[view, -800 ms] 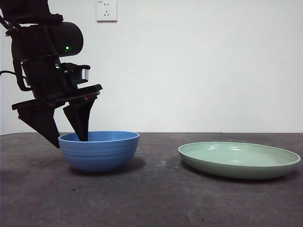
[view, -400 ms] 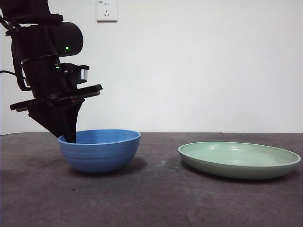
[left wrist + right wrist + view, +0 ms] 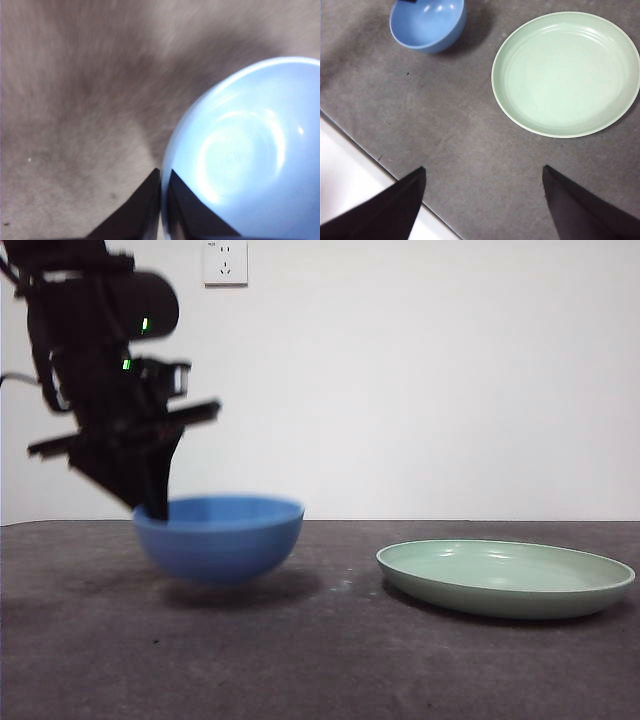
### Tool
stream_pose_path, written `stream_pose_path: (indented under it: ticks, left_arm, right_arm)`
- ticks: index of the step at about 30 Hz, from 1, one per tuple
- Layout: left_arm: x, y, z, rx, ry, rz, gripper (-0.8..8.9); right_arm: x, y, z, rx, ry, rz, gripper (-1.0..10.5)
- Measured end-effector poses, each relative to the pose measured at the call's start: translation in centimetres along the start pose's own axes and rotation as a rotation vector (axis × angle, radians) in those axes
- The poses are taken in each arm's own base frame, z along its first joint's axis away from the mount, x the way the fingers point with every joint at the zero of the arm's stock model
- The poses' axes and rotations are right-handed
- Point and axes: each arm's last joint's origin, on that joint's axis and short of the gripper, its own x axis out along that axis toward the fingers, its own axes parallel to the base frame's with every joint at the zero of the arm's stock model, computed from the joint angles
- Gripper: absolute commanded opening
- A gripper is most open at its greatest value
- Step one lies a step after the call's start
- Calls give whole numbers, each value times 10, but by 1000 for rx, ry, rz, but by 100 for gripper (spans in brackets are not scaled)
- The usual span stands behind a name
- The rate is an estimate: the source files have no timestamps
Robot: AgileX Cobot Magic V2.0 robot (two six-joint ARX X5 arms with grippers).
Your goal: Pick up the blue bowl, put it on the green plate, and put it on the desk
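Your left gripper (image 3: 152, 508) has its two jaws pinched on the near-side rim of the blue bowl (image 3: 219, 537), one jaw inside and one outside, and the bowl hangs tilted just clear of the desk (image 3: 320, 650) with its shadow beneath it (the left wrist view is blurred, but the clamp on the rim shows plainly). The green plate (image 3: 505, 578) sits flat on the desk, well apart from the bowl. Your right gripper (image 3: 482, 200) waits high above the desk, jaws spread wide and holding nothing.
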Motion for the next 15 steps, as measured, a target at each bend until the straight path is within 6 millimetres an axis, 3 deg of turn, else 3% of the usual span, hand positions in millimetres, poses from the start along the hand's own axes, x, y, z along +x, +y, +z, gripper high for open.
stream_pose_path:
  ticks: [6,15]
  left_arm:
    - [-44,-33,23,50,-166,-78,15]
    - [-58,-94,33,165,-278,-206,15]
  right_arm:
    - [0,0,0,0,0,0,373]
    - [0,0,-1,2,2,0,373]
